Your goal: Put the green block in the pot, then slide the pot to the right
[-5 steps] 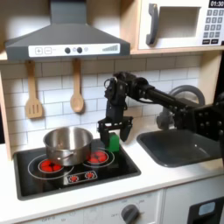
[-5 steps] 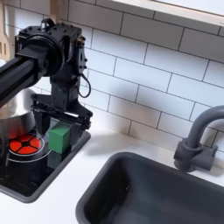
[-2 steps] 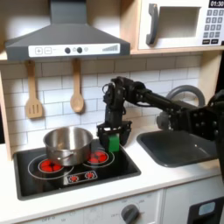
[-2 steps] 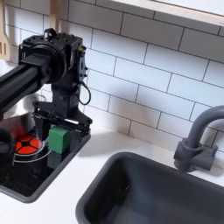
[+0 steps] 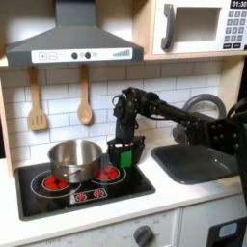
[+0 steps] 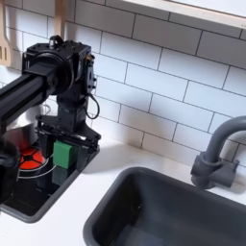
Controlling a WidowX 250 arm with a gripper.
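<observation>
A black hob with red rings sits in the white worktop. Two wooden utensils hang on the tiled wall. A grey sink has a tap. A microwave sits above.

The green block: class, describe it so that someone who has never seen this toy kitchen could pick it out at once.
Start at the black stovetop beside the sink. On its sink-side edge, below the tiled wall, the arm's gripper reaches down, and the green block sits between its fingers, beside a red burner ring. It is the one small bright green cube, far smaller than the shiny pot nearby.
</observation>
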